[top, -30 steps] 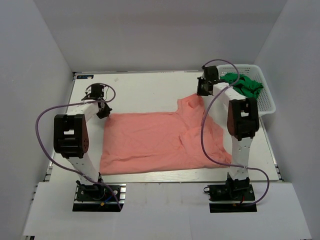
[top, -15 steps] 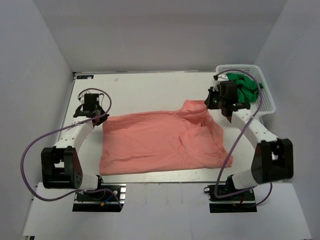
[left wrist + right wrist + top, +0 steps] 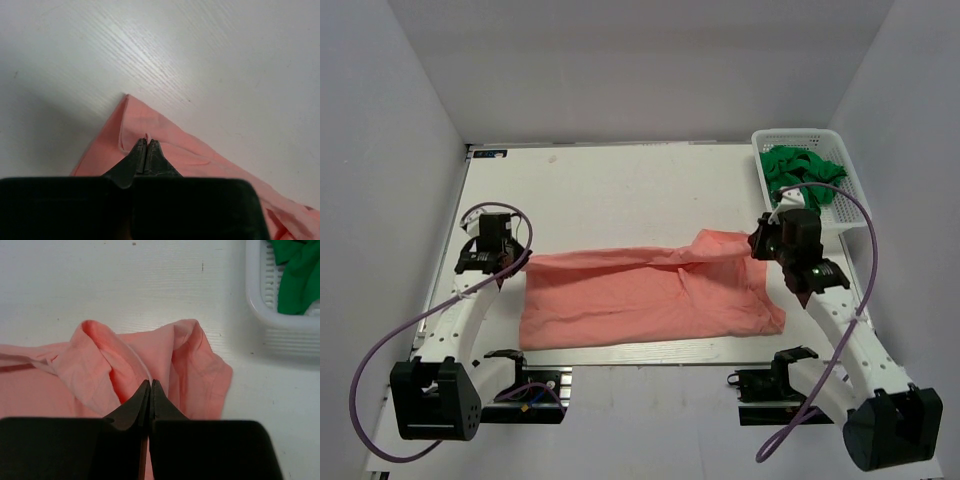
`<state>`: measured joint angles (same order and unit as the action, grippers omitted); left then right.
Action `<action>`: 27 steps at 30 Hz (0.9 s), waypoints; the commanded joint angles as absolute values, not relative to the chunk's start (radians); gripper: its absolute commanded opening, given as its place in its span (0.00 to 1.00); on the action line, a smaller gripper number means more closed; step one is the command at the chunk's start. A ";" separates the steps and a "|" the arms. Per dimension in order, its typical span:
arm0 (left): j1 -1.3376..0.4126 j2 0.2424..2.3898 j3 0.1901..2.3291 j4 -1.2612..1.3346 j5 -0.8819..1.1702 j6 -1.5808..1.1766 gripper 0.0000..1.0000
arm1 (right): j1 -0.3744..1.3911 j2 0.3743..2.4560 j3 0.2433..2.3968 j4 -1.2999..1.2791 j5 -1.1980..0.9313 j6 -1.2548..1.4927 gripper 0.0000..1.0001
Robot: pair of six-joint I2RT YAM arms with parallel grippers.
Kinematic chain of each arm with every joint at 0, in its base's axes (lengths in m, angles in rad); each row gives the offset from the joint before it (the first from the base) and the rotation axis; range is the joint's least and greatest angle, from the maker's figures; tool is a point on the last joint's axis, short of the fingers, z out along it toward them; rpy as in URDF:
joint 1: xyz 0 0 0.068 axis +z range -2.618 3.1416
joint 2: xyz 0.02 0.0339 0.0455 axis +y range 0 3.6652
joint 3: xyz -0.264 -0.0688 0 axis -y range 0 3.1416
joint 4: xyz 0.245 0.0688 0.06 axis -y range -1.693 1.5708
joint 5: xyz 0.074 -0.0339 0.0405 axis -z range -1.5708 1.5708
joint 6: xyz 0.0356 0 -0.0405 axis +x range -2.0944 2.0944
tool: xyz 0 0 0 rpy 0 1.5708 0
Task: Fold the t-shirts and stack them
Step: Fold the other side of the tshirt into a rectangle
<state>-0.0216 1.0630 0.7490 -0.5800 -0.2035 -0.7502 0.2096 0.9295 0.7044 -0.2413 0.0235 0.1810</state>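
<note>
Left gripper (image 3: 146, 143): fingers pressed tight together with a sliver of pink nipped at the tips, so I'm reading that as a pinch on the far hem corner of the salmon-pink t-shirt (image 3: 640, 300). Right gripper (image 3: 150, 385) is the same deal, tips closed flat against each other on a bunched fold up by the sleeve end. I can't see cloth between those tips, but the fabric peaks right at them, so I'd call it a grip.

Moving out from there, the far long edge of the shirt is lifted into a ridge running between the two grippers. The rest lies flat on the table (image 3: 620, 190), hem to my left and sleeves to my right. That's why the pinches sit at opposite ends of one edge: my guess is a lengthwise fold, with the far edge carried over onto the near one.

The sleeve side looks rumpled, so the fold may land lumpy there. The cloth is thin too, so a corner could slip out.

The green garment (image 3: 800, 170) sits heaped in the white lattice basket (image 3: 855, 195) at the far right, well apart from the pink one. No stack yet, so I'd say this is early on.
</note>
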 commanded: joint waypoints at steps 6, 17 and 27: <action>-0.021 1.029 0.715 -0.730 -0.310 -0.894 0.00 | 0.210 0.790 0.663 -0.428 0.123 0.225 0.00; -0.021 1.104 0.655 -0.775 -0.293 -0.965 0.00 | 0.207 0.721 0.580 -0.714 0.334 0.691 0.01; -0.003 1.174 0.827 -1.101 -0.446 -1.106 1.00 | 0.204 0.644 0.624 -0.864 0.443 0.941 0.91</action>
